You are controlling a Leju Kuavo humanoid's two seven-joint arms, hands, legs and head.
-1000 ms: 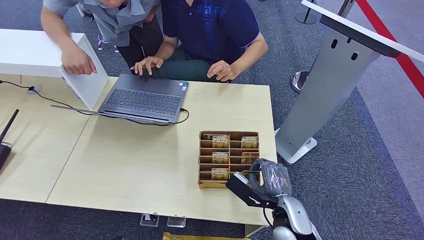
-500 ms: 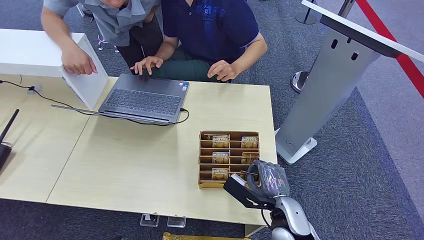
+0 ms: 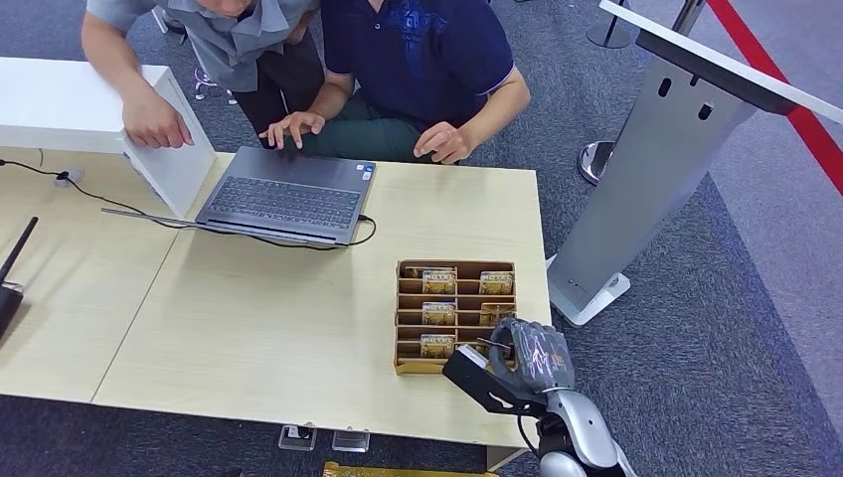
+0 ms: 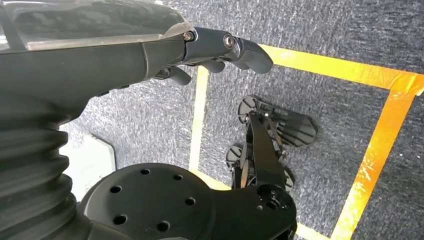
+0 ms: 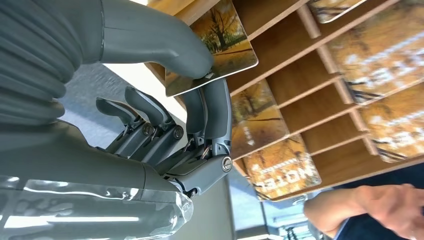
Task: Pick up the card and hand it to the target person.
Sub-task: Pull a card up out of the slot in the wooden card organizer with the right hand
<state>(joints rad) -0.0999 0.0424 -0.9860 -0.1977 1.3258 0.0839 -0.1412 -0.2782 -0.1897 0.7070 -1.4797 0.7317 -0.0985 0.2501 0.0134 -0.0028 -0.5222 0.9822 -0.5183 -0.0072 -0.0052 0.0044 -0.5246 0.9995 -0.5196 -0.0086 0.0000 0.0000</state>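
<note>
A wooden card box (image 3: 455, 267) sits near the table's right front corner, with several autumn-print cards (image 3: 438, 282) in its slots. My right hand (image 3: 532, 356) is over the box's near right corner. The right wrist view shows its thumb (image 5: 165, 37) and fingers (image 5: 210, 107) pinching one card (image 5: 225, 47) by its edge, just off the box's wooden dividers (image 5: 300, 55). My left hand (image 4: 220, 47) hangs over the floor, fingers loosely extended and holding nothing. A person in a dark blue shirt (image 3: 418, 50) leans on the table's far edge.
A second person in a grey shirt (image 3: 229, 40) stands beside the first, behind an open laptop (image 3: 283, 194). A white box (image 3: 149, 129) stands at the far left. A grey kiosk stand (image 3: 666, 149) rises to the right of the table. A black device (image 3: 8, 288) lies at the left edge.
My right hand has drawn slightly back toward the table's near edge and to the left, still at the box's near right corner. The people have barely moved.
</note>
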